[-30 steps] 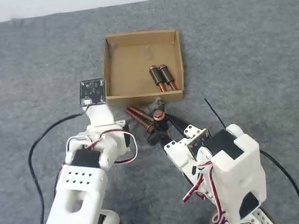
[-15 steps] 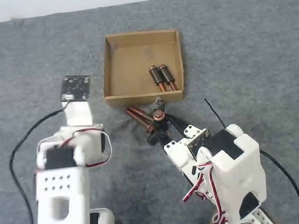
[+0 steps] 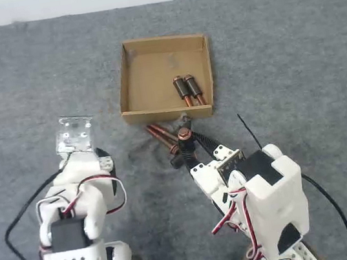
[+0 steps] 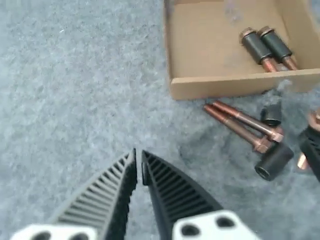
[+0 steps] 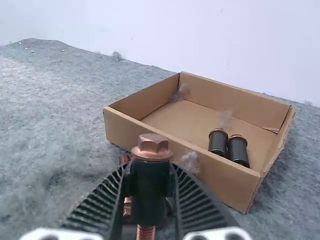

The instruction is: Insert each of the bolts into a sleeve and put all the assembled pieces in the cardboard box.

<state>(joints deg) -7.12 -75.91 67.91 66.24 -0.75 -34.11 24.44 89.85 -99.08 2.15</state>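
The cardboard box (image 3: 132,77) stands at the middle back with two assembled pieces (image 3: 188,90) lying in its right part, also seen as two assembled pieces (image 5: 228,145). In front of the box's near wall lie two loose copper bolts (image 3: 161,137) and a loose black sleeve (image 4: 272,161); a second sleeve (image 4: 271,114) sits by the wall. My right gripper (image 5: 149,172) is shut on a black sleeve with a bolt (image 5: 151,146) standing in it, just before the box. My left gripper (image 4: 138,167) is shut and holds nothing, over bare carpet left of the bolts.
Grey carpet covers the whole table. The left arm's wrist camera (image 3: 74,133) stands well left of the box. Black cables trail beside both arm bases. Open carpet lies left and right of the box.
My left arm has swung back and to the left, away from the loose bolts. The right arm and its held piece have not moved.
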